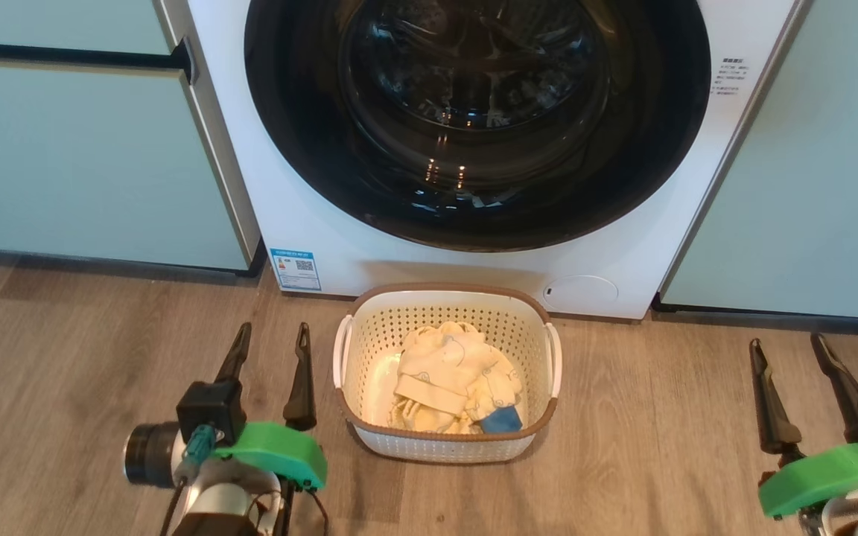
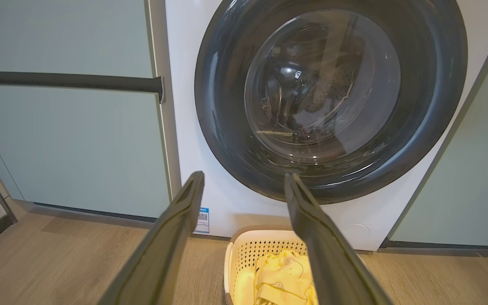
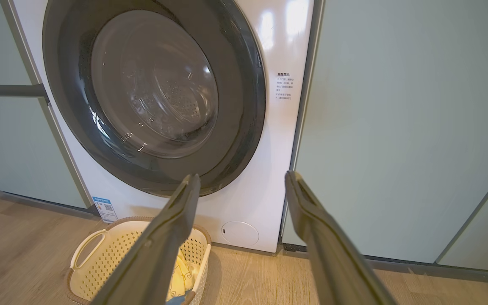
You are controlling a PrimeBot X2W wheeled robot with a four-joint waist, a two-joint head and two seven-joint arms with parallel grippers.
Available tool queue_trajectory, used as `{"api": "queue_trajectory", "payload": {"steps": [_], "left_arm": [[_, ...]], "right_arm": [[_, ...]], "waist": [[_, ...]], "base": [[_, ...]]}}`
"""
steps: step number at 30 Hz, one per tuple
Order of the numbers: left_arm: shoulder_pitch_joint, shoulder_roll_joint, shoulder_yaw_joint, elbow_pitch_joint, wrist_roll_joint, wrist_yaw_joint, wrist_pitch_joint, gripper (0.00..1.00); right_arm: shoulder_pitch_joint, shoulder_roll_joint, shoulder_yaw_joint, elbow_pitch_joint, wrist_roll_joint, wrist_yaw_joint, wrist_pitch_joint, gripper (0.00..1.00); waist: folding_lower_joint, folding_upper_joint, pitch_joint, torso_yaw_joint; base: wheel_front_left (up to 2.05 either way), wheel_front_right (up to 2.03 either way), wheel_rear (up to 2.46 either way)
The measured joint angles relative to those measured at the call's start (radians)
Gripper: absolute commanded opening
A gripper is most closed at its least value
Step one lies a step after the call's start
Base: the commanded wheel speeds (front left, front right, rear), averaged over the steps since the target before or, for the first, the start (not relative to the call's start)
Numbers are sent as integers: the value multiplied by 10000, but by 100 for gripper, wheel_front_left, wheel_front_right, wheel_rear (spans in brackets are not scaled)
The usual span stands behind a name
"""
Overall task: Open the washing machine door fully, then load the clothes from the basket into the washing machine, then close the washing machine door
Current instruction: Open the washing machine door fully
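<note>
The white washing machine [image 1: 325, 223] stands straight ahead, its round black-rimmed door [image 1: 477, 119] shut flat against the front. On the wooden floor before it sits the cream basket [image 1: 447, 439] with a brown rim, holding the pale yellow clothes [image 1: 451, 376] and one small blue piece [image 1: 502, 420]. My left gripper [image 1: 272, 339] hovers open just left of the basket, nothing between its fingers. My right gripper [image 1: 790, 350] hangs open well to the basket's right, empty too. The door [image 2: 331, 97] and basket [image 2: 235, 258] also show in the left wrist view, the door [image 3: 155, 93] and basket [image 3: 95, 258] in the right wrist view.
Pale green cabinets [image 1: 86, 164] flank the machine on both sides, the left one with a dark bar handle [image 1: 64, 56]. A small round white panel cover [image 1: 580, 290] sits low on the machine's front, and a blue QR sticker [image 1: 296, 269] at its lower left corner.
</note>
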Motion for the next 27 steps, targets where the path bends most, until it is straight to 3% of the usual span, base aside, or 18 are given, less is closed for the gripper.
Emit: {"api": "queue_trajectory", "payload": {"steps": [27], "left_arm": [[-54, 180, -121, -50, -2, 142, 0, 100]], "right_arm": [[-52, 38, -88, -12, 98, 0, 0, 100]], "waist": [[0, 0, 197, -108]], "base": [[111, 111, -222]]}}
